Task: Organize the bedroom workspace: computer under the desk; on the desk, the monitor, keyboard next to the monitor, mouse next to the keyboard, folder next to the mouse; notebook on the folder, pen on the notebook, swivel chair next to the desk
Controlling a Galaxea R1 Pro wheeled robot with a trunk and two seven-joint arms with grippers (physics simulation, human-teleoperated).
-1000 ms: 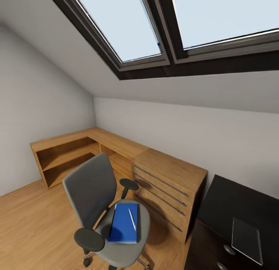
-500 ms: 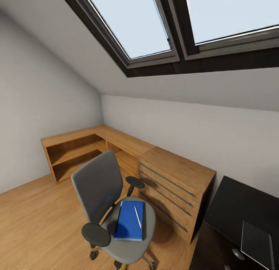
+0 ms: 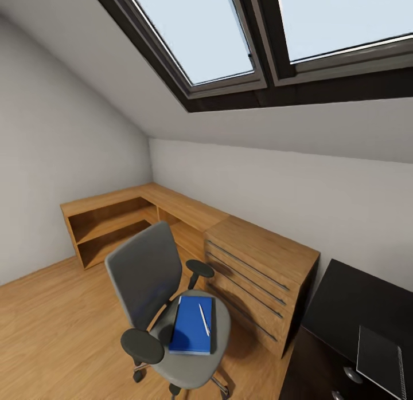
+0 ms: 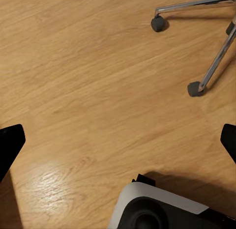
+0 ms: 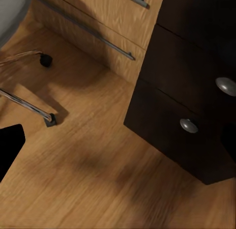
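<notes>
View steady now after swinging left a moment ago: swivel chair [image 3: 163,308] sits left of the light-wood drawer chest [image 3: 261,279], carrying the blue folder [image 3: 192,325] with the pen [image 3: 203,320] on top. Right of that chest, the black counter [image 3: 350,302]. Left jaws spread wide and empty; right jaws, cannot tell.

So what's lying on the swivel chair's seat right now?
The blue folder lies flat on the swivel chair seat, with the white pen resting on top of it. A dark edge shows along the folder's right side; what it belongs to can't be told.
</notes>
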